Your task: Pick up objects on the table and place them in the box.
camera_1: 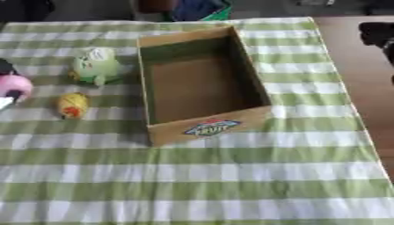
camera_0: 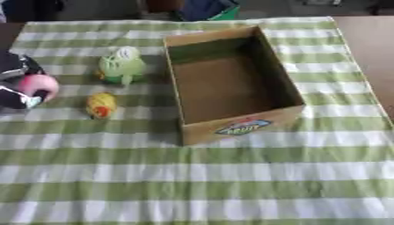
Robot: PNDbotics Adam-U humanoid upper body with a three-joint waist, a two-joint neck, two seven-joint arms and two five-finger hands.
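The left robot hand (camera_0: 17, 83) at the desk's left edge is curled round a pink ball (camera_0: 38, 85), so I'd judge the next move is carrying it rightward past the green toy (camera_0: 122, 66) and yellow toy (camera_0: 101, 105) into the empty box (camera_0: 238, 127).

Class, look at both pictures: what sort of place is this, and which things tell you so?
Probably a tabletop set up for sorting practice: a green checked cloth covers the table, an open cardboard box stands on it, and small toys, one green and one yellow, lie beside it.
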